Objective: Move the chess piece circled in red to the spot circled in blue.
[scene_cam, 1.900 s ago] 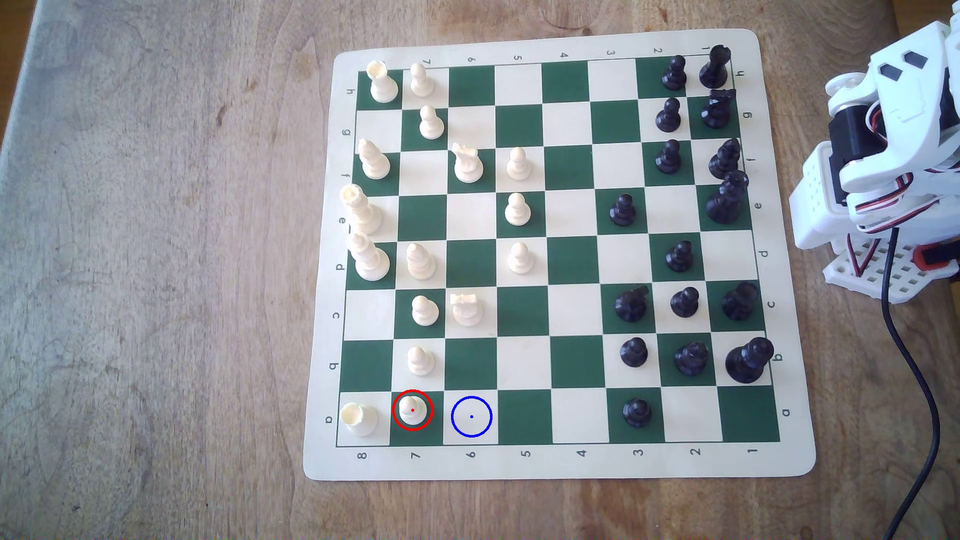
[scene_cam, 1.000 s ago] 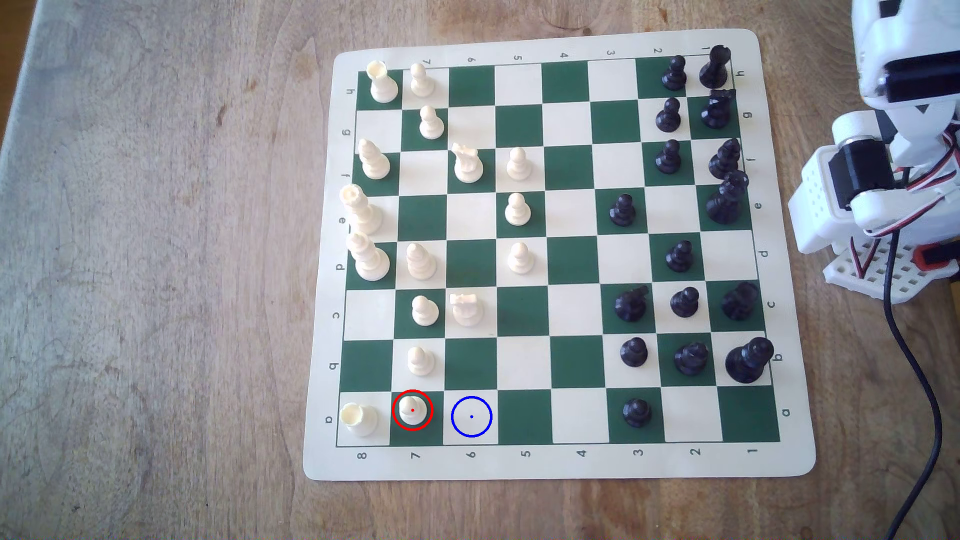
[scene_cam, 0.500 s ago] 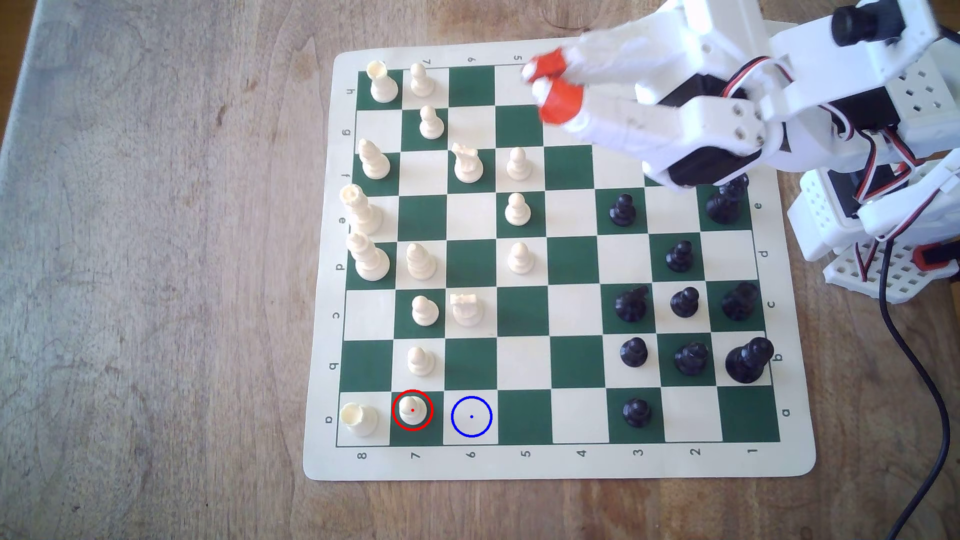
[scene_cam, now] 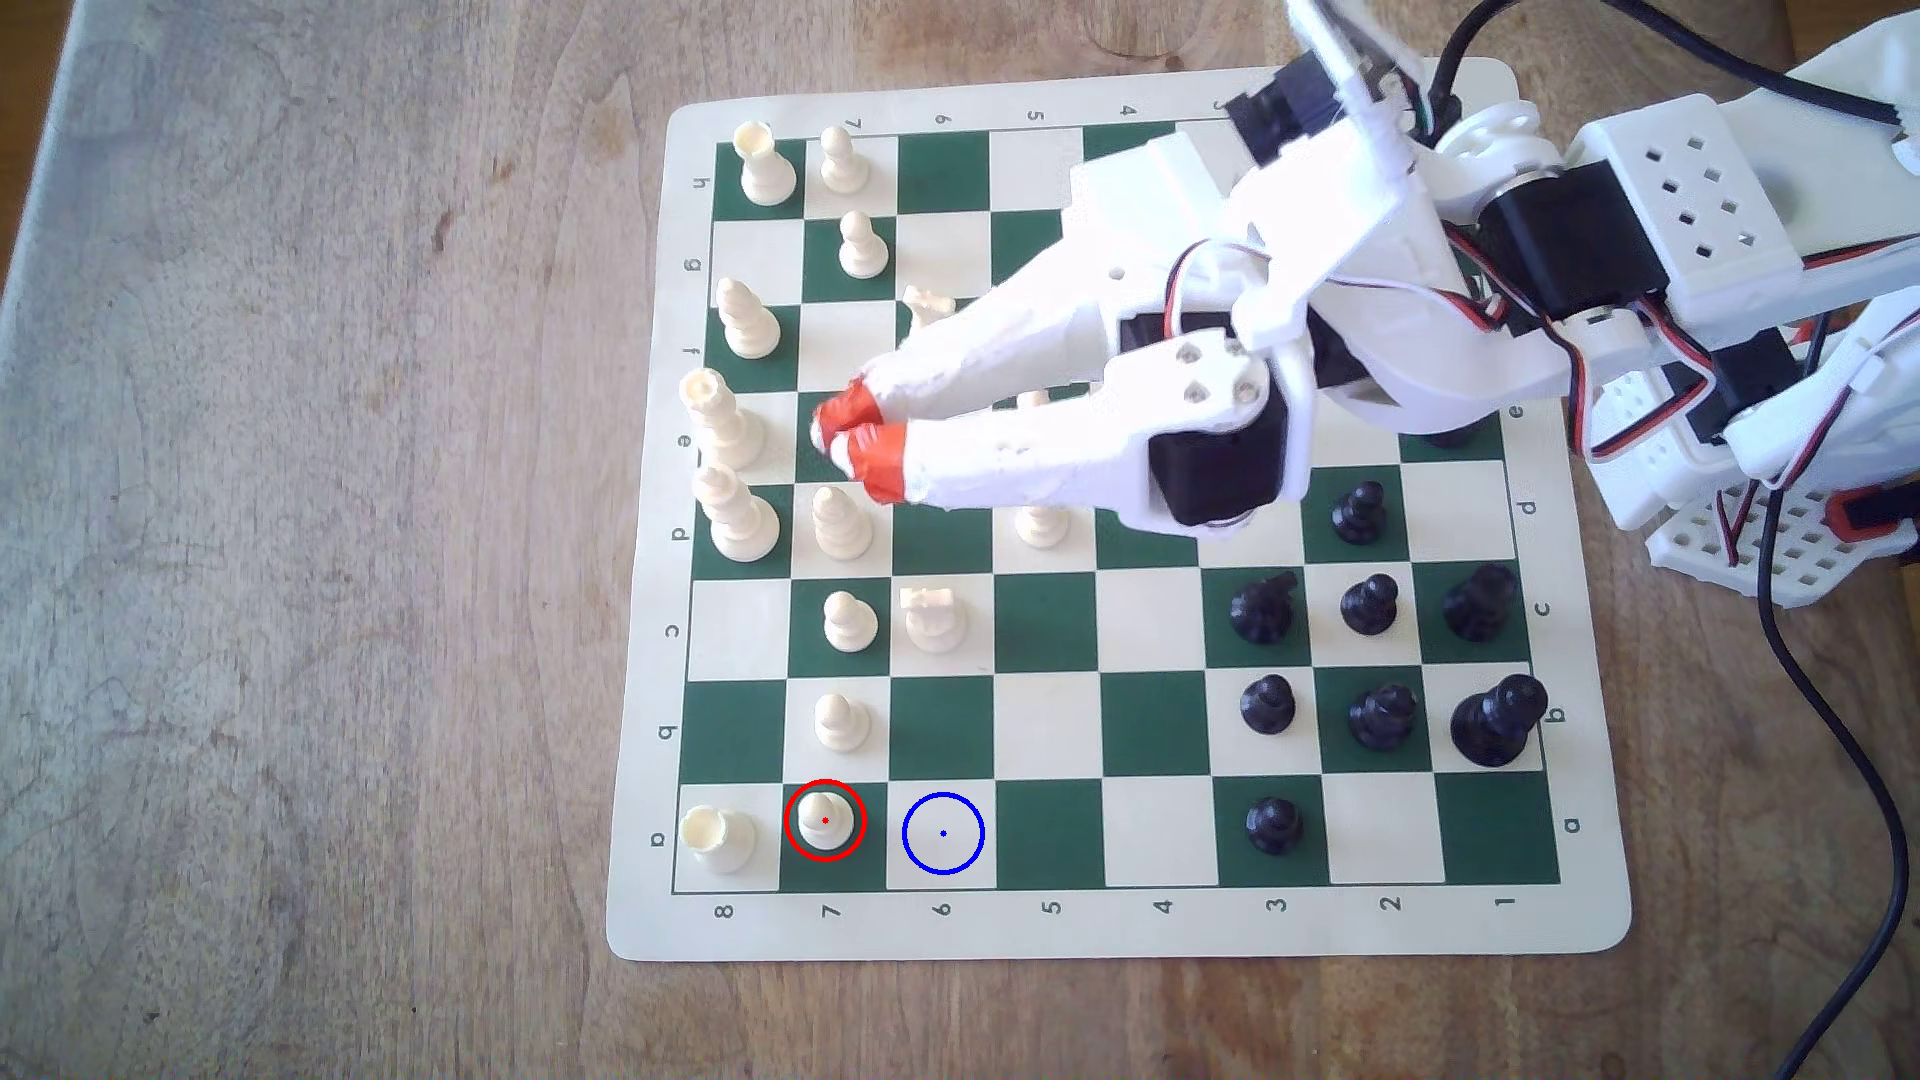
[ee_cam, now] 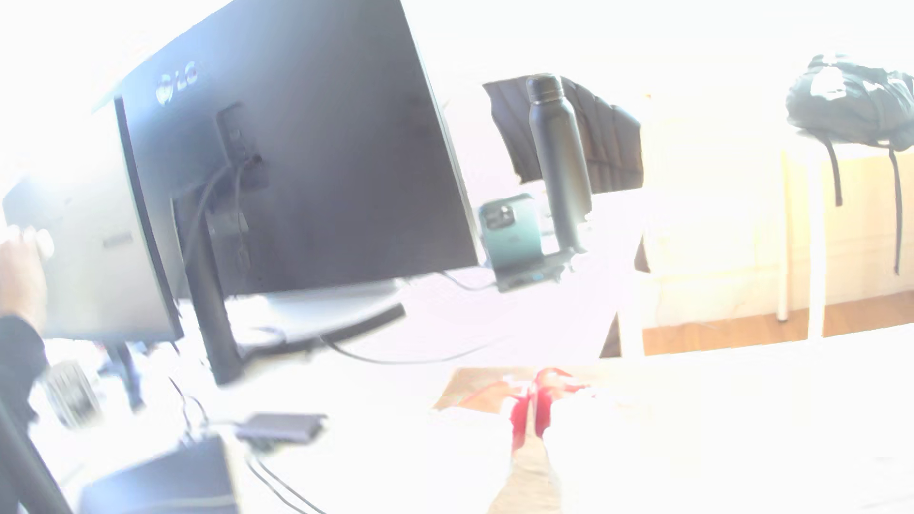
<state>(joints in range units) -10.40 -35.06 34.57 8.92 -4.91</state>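
Note:
The chess piece (scene_cam: 825,820), a small cream pawn with a ball head, stands ringed in red on a dark green square in the board's near row. The spot (scene_cam: 943,833), a light square with a blue ring and dot, lies just to its right in the exterior view and is bare. My gripper (scene_cam: 840,441) hovers over the board's left-middle, far up the exterior view from the pawn. Its red-tipped fingers are pressed together with nothing between them. In the washed-out wrist view the red tips of the gripper (ee_cam: 531,400) also meet.
A cream rook (scene_cam: 717,836) stands left of the pawn and another cream pawn (scene_cam: 840,720) one row above it. Cream pieces crowd under and around the fingers. Black pieces fill the board's right side. A black cable (scene_cam: 1829,748) trails beside the arm base (scene_cam: 1766,530).
The arm unfolded from the exterior view's right edge and reached over the board. Its shut fingers swept from the board's top edge down and left to the left-middle squares.

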